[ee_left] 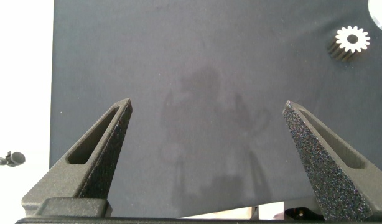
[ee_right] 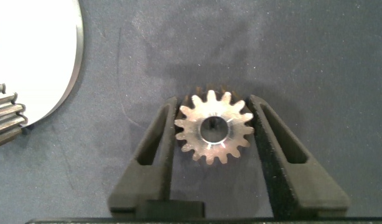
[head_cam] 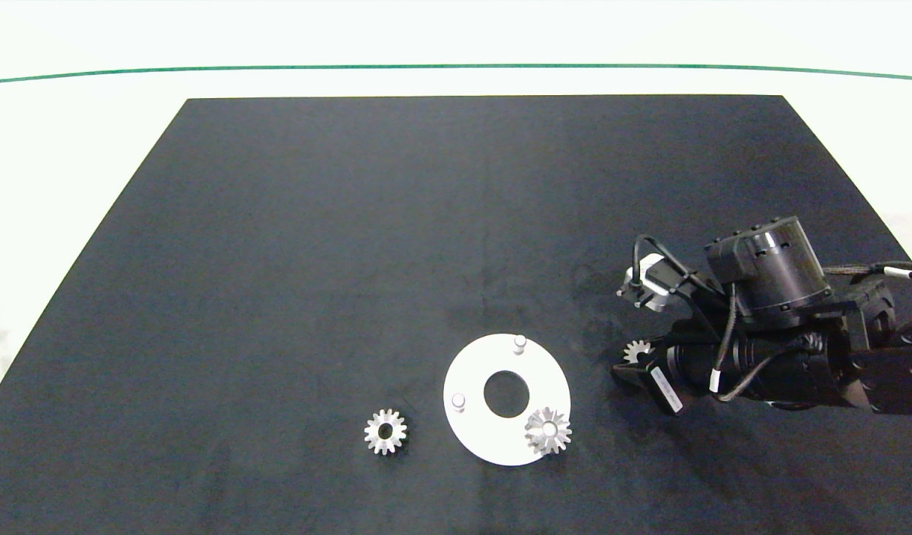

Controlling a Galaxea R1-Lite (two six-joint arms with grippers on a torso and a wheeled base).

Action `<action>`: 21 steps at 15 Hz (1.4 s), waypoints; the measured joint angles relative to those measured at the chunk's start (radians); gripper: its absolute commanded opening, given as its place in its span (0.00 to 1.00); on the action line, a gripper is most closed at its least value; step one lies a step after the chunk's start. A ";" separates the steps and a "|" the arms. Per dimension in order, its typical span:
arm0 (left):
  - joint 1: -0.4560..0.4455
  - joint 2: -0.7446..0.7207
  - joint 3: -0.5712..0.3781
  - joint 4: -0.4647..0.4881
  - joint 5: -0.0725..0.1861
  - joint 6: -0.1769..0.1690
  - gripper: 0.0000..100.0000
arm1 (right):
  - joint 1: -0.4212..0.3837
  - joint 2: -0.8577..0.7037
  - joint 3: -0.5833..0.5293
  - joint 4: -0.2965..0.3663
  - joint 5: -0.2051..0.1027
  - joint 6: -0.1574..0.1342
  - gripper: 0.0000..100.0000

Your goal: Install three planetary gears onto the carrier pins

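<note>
Right hand (ee_right: 213,127) pinches one planetary gear (ee_right: 214,129) beside the white disc (head_cam: 474,416); left hand (ee_left: 206,127) gapes wide.

Left pincer (ee_left: 206,134) spread wide over dark mat (ee_left: 197,74) — one silver gear (ee_left: 352,40) lies well apart.

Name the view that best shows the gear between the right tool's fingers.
The right wrist view: the small silver toothed metal gear sits face-on between the right tool fingers. The head view shows only part of it beside the arm. The left wrist view does not show it.
</note>
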 measured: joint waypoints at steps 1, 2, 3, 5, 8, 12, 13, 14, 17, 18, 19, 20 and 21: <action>0.000 0.000 0.001 0.000 0.000 0.000 1.00 | 0.000 0.001 -0.001 0.000 0.000 0.000 0.38; 0.000 0.000 0.001 0.000 0.000 0.000 1.00 | 0.000 0.002 -0.001 0.000 0.000 0.000 0.36; 0.001 0.000 0.001 0.000 0.000 0.000 1.00 | 0.000 0.003 -0.001 0.000 0.001 0.000 0.35; 0.000 0.001 0.001 0.000 0.000 0.000 1.00 | 0.000 0.004 -0.001 0.000 0.002 0.000 0.30; 0.001 0.002 0.002 0.000 0.000 0.000 1.00 | 0.000 0.004 0.000 0.003 0.001 0.000 0.24; 0.001 0.002 0.006 0.000 0.000 0.000 1.00 | -0.001 0.004 0.002 0.008 0.000 -0.004 0.17; 0.001 0.003 0.006 0.000 0.000 0.000 1.00 | -0.001 0.004 0.003 0.009 0.000 -0.006 0.14; 0.001 0.003 0.006 0.000 0.000 0.000 1.00 | 0.000 0.003 0.003 0.010 -0.001 -0.009 0.12; 0.001 0.004 0.010 0.000 0.000 0.000 1.00 | 0.003 0.001 -0.003 0.024 -0.002 -0.012 0.10; 0.001 0.004 0.012 0.000 0.000 0.001 1.00 | 0.008 0.000 -0.015 0.047 -0.003 -0.018 0.10; 0.001 0.004 0.013 0.000 0.000 0.001 1.00 | 0.017 -0.001 -0.040 0.086 -0.002 -0.020 0.10; 0.001 0.004 0.013 0.000 0.000 0.004 1.00 | 0.027 -0.001 -0.073 0.123 -0.001 -0.020 0.10; 0.001 0.004 0.013 0.000 0.000 0.005 1.00 | 0.041 -0.002 -0.119 0.169 -0.001 -0.020 0.10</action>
